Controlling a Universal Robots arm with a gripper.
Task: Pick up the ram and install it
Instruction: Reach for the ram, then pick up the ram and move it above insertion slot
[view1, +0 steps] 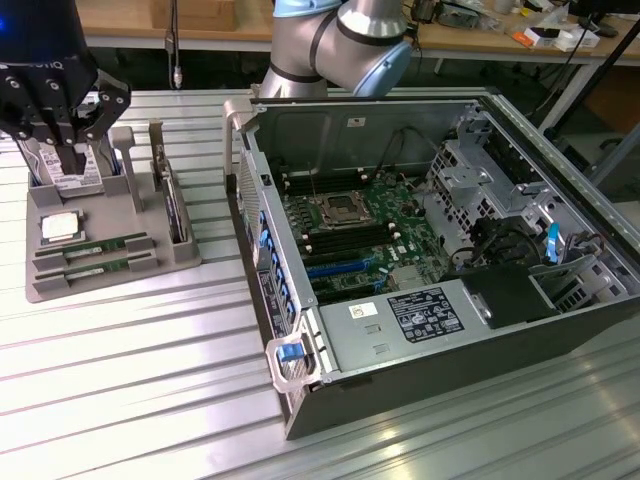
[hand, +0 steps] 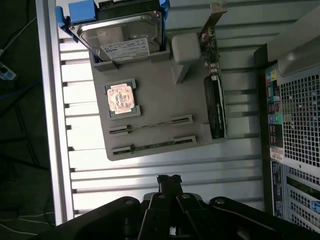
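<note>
Ribbed metal desk (view1: 150, 380) lies under me, and my gripper (hand: 169, 181) hangs above it with the fingers pressed together, nothing between them. Nearest is the grey tray (hand: 150, 85), at the exterior view's left. The ram (hand: 152, 145) sits on edge in a long slot of that tray, apart from my gripper, with a second stick (hand: 150, 125) in the slot just beside it. Beyond them a square processor chip (hand: 121, 98) lies flat in its pocket. Past that rests the hard drive (hand: 122, 35) with its white label. A dark card (hand: 216, 107) stands on edge along the tray's side nearest the computer case (view1: 400, 380). That case lies open on the desk, its motherboard (view1: 350, 230) facing up. Cluttered benches (view1: 480, 35) line the background.
</note>
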